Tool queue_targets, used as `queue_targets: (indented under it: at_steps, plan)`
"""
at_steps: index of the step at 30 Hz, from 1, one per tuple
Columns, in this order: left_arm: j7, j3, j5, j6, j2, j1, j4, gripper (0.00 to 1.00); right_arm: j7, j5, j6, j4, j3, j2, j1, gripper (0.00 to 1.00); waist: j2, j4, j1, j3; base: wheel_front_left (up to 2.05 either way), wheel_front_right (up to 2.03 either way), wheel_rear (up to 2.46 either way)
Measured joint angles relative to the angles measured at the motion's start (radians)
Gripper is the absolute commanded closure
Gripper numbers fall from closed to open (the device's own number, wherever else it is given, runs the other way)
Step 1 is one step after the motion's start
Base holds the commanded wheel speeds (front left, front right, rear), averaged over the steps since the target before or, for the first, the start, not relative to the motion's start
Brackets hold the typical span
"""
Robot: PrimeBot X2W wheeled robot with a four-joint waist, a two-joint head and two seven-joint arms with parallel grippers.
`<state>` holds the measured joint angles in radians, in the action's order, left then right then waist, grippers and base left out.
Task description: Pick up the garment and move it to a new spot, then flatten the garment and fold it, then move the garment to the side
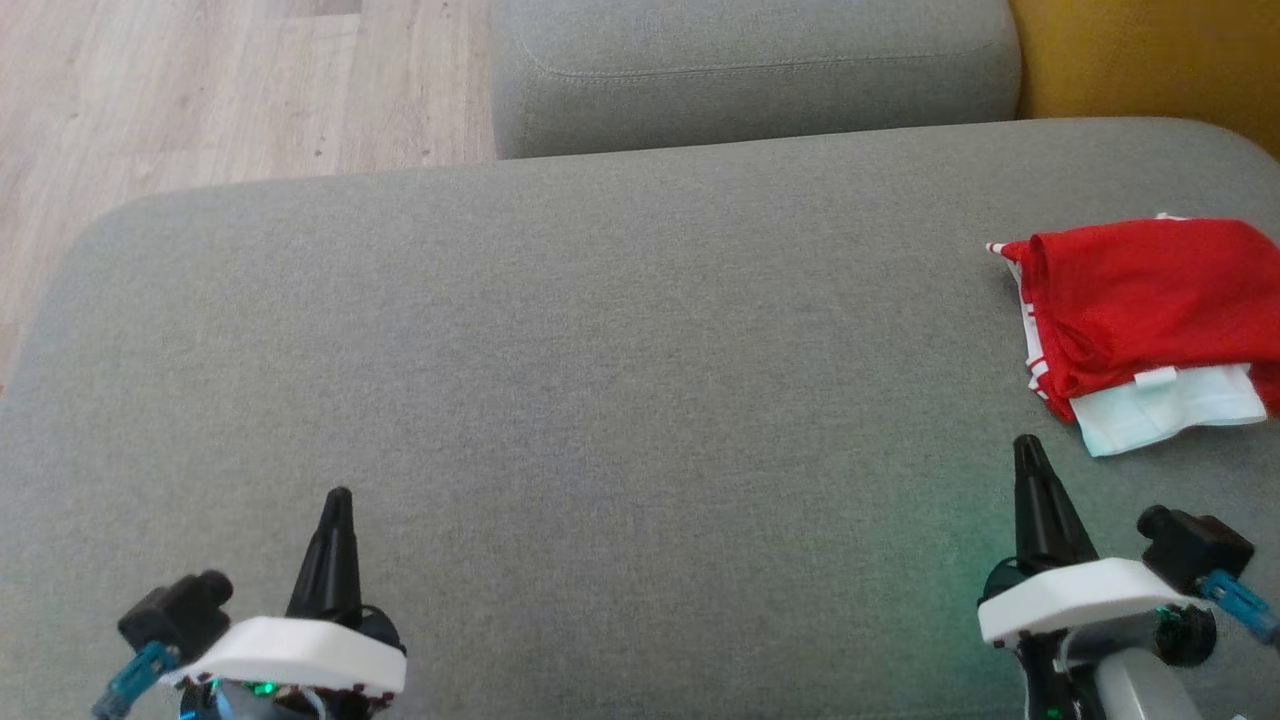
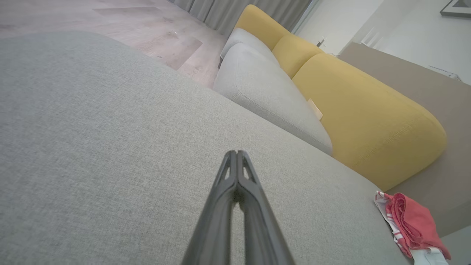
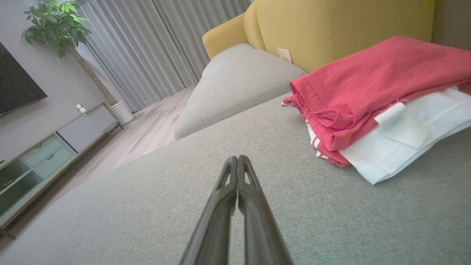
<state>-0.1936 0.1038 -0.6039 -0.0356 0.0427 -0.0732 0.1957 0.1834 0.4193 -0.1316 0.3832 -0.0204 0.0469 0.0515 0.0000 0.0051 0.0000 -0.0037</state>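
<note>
Garment (image 1: 1140, 320) folded, near right pincer (image 1: 1027, 447), apart, beyond it

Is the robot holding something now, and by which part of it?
Nothing is held. Both jaws are shut empty; the red garment lies apart on the grey cushion.

1 x garment (image 1: 1140, 290), red/white, right edge, head view.
2 x grippers: left gripper (image 1: 338, 497) lower left, right gripper (image 1: 1026, 445) lower right.
2 x grey seat pads: big pad (image 1: 600, 400) centre, small pad (image 1: 750, 70) top centre.
3 x yellow cushions, left wrist view: large cushion (image 2: 368, 121) right of centre, mid cushion (image 2: 294, 51) above it, far cushion (image 2: 257, 22) top centre.
Right wrist view: 1 x plant (image 3: 55, 25) upper left; 1 x pot (image 3: 121, 112) left of centre; 1 x TV (image 3: 14, 84) left edge; 1 x cabinet (image 3: 44, 151) lower left.
1 x framed pic (image 2: 456, 7), top right corner, left wrist view.
</note>
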Motion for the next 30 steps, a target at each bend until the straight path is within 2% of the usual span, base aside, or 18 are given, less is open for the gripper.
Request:
queue_targets:
  at_steps: [30]
  plan:
    - [0.085,-0.05,-0.298,-0.023,0.001,0.026,0.021,1.0,-0.088,0.346,0.0,-0.03,0.044,-0.001,0.0,1.0,0.0,-0.002,0.0,0.002,0.0,0.0,0.0]
